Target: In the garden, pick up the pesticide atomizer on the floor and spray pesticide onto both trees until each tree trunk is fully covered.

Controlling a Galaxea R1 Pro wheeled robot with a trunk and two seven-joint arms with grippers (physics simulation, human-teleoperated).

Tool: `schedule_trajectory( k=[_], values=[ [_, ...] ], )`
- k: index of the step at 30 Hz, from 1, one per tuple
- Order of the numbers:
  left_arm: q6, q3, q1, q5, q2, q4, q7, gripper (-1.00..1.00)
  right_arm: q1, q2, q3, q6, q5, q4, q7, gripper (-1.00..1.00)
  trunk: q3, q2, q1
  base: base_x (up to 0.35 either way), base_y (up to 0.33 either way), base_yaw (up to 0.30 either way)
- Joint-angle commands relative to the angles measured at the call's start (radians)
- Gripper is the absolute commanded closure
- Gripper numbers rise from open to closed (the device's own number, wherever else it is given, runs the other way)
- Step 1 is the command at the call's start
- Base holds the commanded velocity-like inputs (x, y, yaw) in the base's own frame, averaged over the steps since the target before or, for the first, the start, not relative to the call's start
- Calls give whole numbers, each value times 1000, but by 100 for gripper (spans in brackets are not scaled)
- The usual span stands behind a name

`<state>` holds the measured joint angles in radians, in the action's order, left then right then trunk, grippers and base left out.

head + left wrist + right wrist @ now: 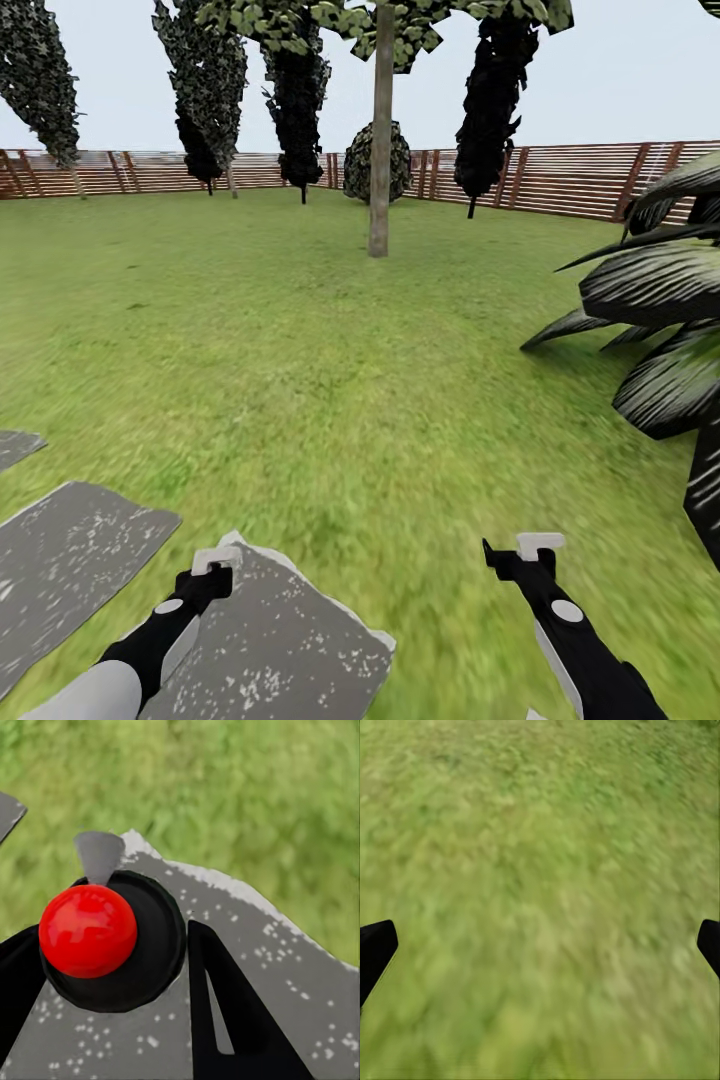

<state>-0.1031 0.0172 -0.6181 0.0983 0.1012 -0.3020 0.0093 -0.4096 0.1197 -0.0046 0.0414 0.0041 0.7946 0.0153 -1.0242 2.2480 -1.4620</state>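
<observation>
Pesticide atomizer (146,945) seen from above in the left wrist view: black round body, red spot (88,930) on top, grey nozzle (97,855) pointing away. Held off the ground over a speckled grey stepping stone (285,967), clamped between the two black fingers (232,1020) of the left gripper (112,934), one finger against each side. In the head view, left gripper (215,570) at 7 o'clock above the same stone (290,650); further stones (70,560) toward 8 o'clock. Right gripper (525,560) at 5 o'clock over bare grass (330,380); in the right wrist view its fingers (375,949) spread wide apart at opposite edges, with only blurred lawn between them. One upright tree trunk (380,150) at 12 o'clock, well apart from both grippers, pale grey-brown, crown (400,25) cut by the upper edge. Round dark bush (360,165) just behind the trunk. Brown slatted fence (560,180) running from 10 to 2 o'clock, with dark narrow trees (300,110) in front of it. Palm fronds (670,300) at 3 o'clock.
</observation>
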Motion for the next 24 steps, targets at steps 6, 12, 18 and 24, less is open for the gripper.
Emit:
schedule_trajectory(
  k=[6, 12, 18, 24],
  values=[
    [2, 0, 0, 0, 0, -2, 0, 100, 0, 0, 0, 0, 1, -1, 0, -100, 0, 0, 0, 337, 120, 0],
    [1, 1, 0, 0, 0, -2, 0, 100, 0, 0, 0, 0, 2, -2, 0, -100, 0, 0, 0, 335, 141, 0],
    [2, 1, 0, 0, 0, -3, 1, 100, 0, 0, 0, 0, 2, -2, 0, -100, 0, 0, 0, 335, 142, 0],
    [3, 1, 0, 0, 0, -3, 1, 100, 0, 0, 0, -1, 2, -2, 0, -100, 0, 0, 0, 335, 142, 0]
  ],
)
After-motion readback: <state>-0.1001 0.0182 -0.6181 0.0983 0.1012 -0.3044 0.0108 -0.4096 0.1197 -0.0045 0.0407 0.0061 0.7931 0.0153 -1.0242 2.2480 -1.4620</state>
